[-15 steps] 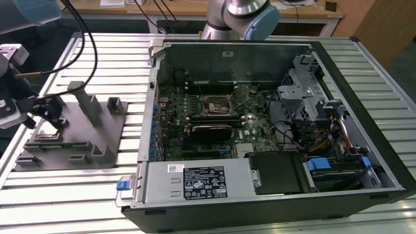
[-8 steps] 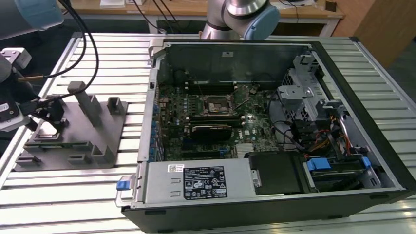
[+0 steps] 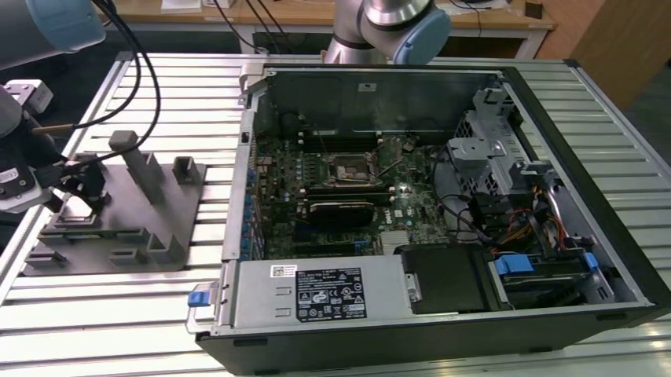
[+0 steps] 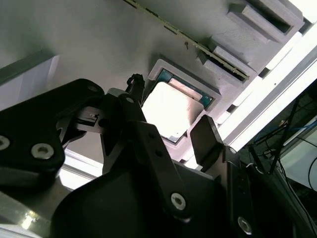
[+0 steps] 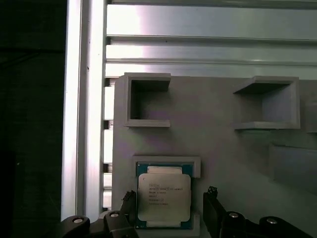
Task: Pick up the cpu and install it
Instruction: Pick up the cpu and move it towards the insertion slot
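Observation:
The cpu [image 5: 163, 197] is a thin square chip with a pale silver top and a darker rim. It lies flat in a shallow recess of the grey fixture block [image 5: 213, 134]; in the second wrist view the cpu [image 4: 171, 106] sits the same way. My gripper [image 5: 168, 206] hovers low over it, open, with one black finger [image 5: 128, 201] on each side of the chip and a small gap to each edge. In the exterior view the gripper [image 3: 78, 184] is at the left end of the grey fixture [image 3: 137, 216]. The open computer case [image 3: 587, 196] holds the motherboard with its socket [image 3: 350, 166].
The fixture has several upright posts [image 3: 137, 161] and empty square pockets [image 5: 147, 101] close to the gripper. Slatted aluminium table [image 3: 105, 314] runs under everything. A second robot arm's base [image 3: 394, 27] stands behind the case. Cables [image 3: 137, 78] hang above the fixture.

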`<state>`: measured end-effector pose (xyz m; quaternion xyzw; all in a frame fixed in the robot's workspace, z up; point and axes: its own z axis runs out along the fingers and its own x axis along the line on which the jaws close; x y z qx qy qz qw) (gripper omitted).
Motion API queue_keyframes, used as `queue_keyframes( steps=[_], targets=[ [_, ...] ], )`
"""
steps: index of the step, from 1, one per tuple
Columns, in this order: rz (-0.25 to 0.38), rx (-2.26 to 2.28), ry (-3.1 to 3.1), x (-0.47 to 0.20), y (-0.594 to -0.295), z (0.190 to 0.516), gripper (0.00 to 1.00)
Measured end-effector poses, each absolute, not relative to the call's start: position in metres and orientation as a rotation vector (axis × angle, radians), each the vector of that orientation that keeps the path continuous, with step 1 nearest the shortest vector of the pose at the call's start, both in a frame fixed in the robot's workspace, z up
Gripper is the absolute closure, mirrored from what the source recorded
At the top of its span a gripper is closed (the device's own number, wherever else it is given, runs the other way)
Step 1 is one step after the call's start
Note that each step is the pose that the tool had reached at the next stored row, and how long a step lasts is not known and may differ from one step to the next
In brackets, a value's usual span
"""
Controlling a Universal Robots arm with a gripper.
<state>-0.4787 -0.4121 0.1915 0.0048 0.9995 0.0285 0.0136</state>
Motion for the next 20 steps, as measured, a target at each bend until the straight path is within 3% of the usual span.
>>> queue_keyframes(
  steps=[20],
  targets=[
    [0.089, -0.013, 3.115, -0.483, -0.406, 0.179, 0.35]
  ],
)
